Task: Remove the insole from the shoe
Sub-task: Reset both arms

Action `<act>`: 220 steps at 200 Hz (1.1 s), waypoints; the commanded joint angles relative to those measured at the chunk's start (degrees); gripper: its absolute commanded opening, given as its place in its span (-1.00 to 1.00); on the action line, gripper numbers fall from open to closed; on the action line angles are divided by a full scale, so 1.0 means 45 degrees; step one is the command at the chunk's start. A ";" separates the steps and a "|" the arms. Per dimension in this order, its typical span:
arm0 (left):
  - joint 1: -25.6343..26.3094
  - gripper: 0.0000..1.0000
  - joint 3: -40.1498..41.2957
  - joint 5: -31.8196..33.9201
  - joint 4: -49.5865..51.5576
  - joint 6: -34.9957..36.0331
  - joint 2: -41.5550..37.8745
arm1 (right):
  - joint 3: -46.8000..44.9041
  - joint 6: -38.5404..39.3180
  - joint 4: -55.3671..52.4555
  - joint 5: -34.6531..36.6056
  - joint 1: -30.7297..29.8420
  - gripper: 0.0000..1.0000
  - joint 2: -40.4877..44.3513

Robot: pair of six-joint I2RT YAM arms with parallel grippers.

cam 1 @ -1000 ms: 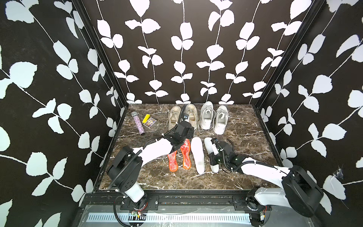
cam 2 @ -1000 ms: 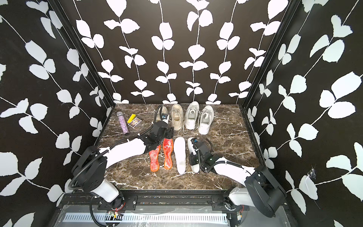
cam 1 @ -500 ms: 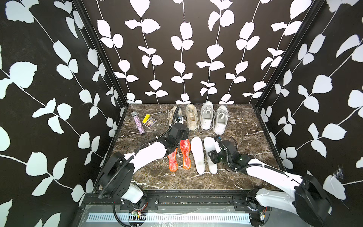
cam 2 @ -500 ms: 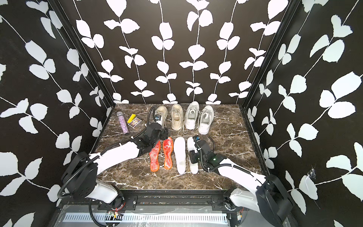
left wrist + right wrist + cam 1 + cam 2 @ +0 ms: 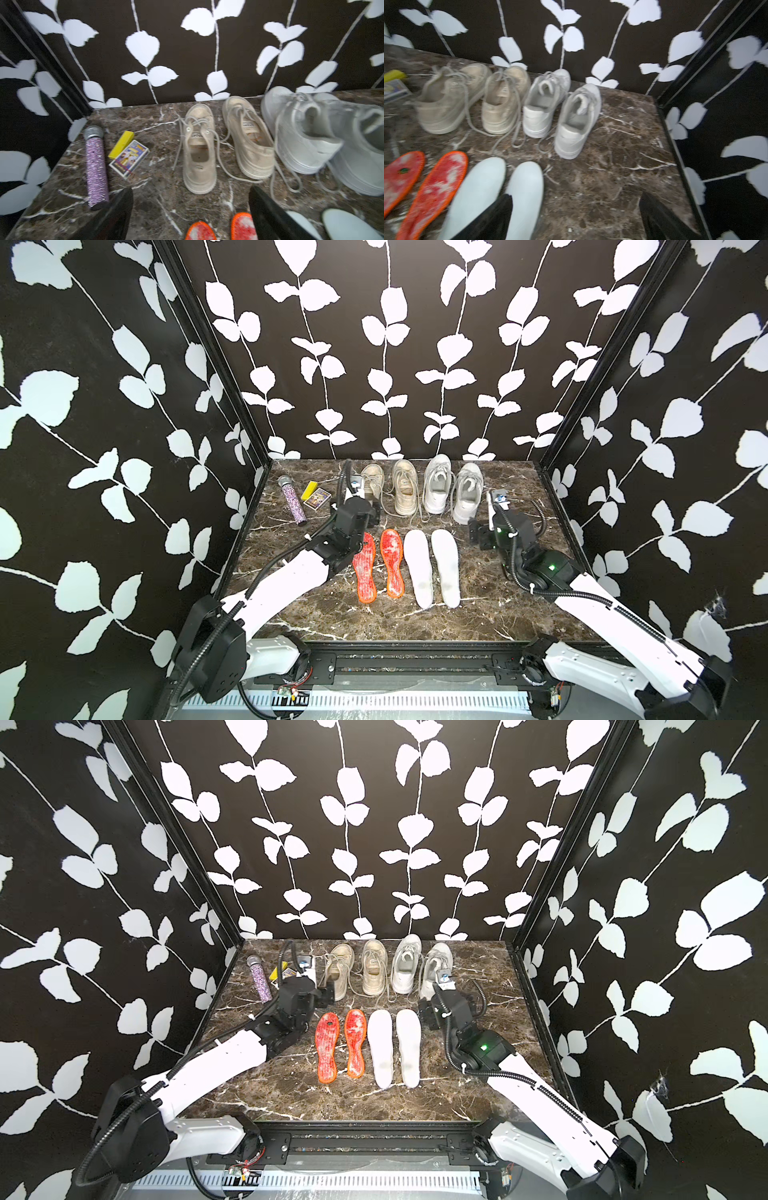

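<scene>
With my left end effector (image 5: 190,188) and right end effector (image 5: 576,194) open and empty, the outermost white insole (image 5: 445,568) lies fore-aft just inboard of my right.

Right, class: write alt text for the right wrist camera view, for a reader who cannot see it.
Four shoes stand in a row at the back of a marble table, a beige pair beside a white pair. In front lie two orange-red insoles and two white insoles. The right gripper, open and empty, frames the foreground.
</scene>
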State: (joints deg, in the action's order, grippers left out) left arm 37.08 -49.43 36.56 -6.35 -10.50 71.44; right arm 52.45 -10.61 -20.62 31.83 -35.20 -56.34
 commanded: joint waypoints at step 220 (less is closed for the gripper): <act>-0.5376 0.99 0.6090 -0.2746 -1.0344 0.5108 0.3269 | -0.6674 0.3195 1.3500 -0.1868 0.5426 0.99 -0.4818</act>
State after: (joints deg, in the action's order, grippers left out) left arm 13.93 -23.75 28.84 -42.22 9.65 84.51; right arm 23.53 -0.10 29.04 29.06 -11.81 -76.95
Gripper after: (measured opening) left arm 0.995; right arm 0.994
